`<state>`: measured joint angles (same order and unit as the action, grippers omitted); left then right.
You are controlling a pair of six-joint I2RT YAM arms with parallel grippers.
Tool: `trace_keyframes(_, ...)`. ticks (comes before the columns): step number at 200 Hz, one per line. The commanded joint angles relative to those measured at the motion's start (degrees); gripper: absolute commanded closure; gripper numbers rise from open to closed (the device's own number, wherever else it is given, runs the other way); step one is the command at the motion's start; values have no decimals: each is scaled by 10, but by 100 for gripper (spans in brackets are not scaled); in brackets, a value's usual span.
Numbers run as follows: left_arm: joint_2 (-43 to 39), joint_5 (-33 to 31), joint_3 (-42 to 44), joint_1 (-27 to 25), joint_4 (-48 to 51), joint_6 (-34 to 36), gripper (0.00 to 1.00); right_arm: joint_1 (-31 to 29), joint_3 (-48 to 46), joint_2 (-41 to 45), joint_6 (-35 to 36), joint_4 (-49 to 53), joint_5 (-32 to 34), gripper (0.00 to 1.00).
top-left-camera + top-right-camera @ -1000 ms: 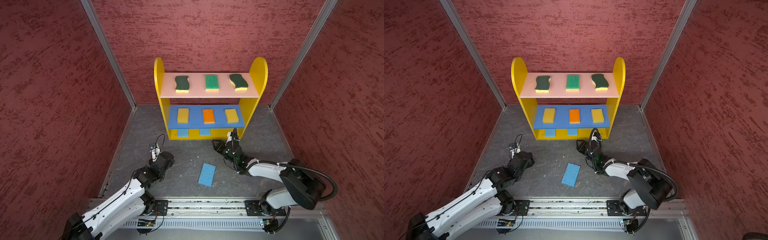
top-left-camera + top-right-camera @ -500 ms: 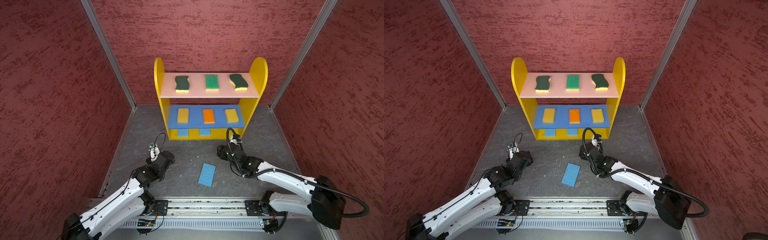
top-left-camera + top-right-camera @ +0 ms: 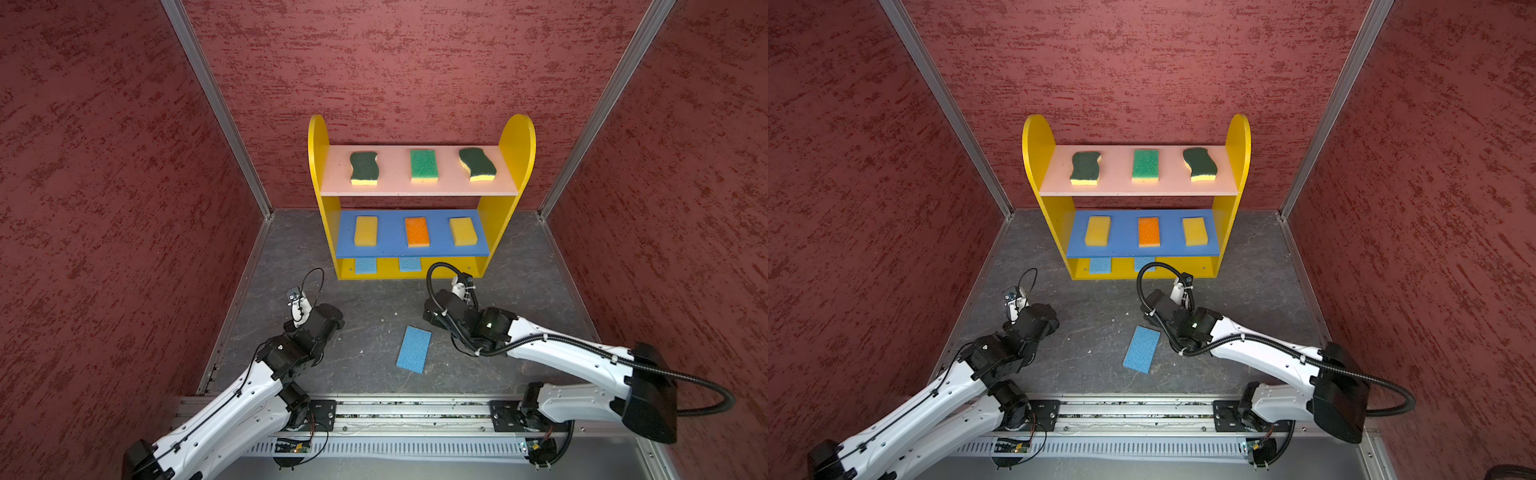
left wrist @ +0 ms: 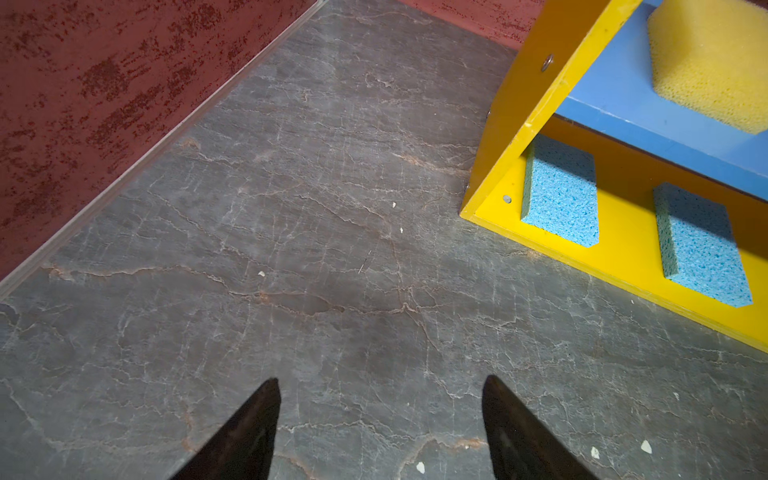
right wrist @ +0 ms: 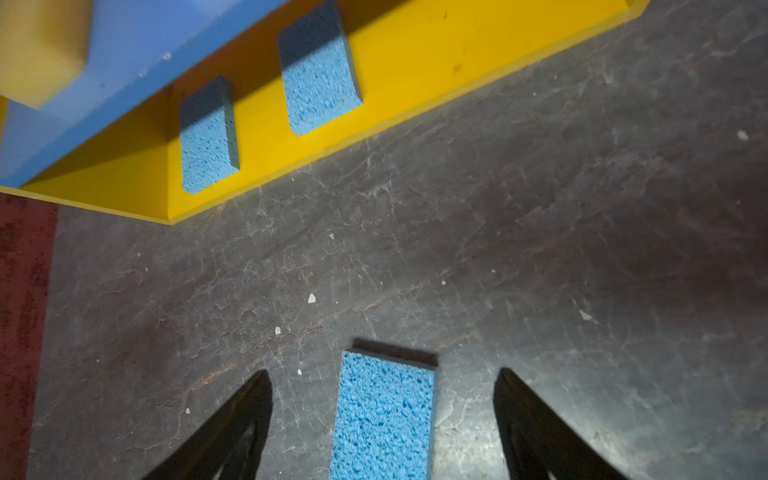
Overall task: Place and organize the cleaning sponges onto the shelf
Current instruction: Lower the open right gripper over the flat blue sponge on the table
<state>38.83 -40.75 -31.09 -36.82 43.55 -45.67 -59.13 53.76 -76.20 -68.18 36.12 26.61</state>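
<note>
The shelf (image 3: pixel 515 141) holds two dark-green wavy sponges (image 3: pixel 364 167) and one bright green sponge (image 3: pixel 423 165) on its pink board. Two yellow sponges (image 3: pixel 366 230) flank an orange sponge (image 3: pixel 417 231) on the blue board. Two blue sponges (image 3: pixel 365 265) lie on the yellow bottom board. A third blue sponge (image 3: pixel 414 349) (image 5: pixel 384 419) lies flat on the floor. My right gripper (image 5: pixel 384 376) (image 3: pixel 428 321) is open, its fingers still well above the floor and short of that sponge, not touching it. My left gripper (image 4: pixel 380 384) (image 3: pixel 332 312) hangs open over bare floor.
Red textured walls (image 3: pixel 124 208) close in the grey stone floor (image 3: pixel 374 299) on three sides. A metal rail (image 3: pixel 415 409) with both arm bases runs along the front. The right part of the shelf's bottom board (image 5: pixel 436 50) is bare.
My right arm has pulled back from the shelf's lower right corner toward the blue sponge on the floor, and its jaws have spread wider. The left arm has barely moved.
</note>
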Motion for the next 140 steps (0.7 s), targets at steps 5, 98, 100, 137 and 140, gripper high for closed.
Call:
trace_keyframes(5, -27, 11, -15, 15, 29, -9, 22, -26, 39, -38, -79, 126, 23, 9)
trace_keyframes(98, -84, 134, -7, 108, 23, 24, 22, -111, 116, -147, -76, 173, -56, 5)
trace_keyframes(100, -86, 136, -7, 109, 24, 24, 22, -112, 115, -147, -77, 170, -58, 5)
trace_keyframes(137, -116, 174, -4, 125, 38, 31, 21, -113, 101, -177, -101, 126, -108, 5)
trace_keyframes(140, -117, 177, -3, 126, 38, 32, 21, -113, 103, -182, -103, 129, -111, 5)
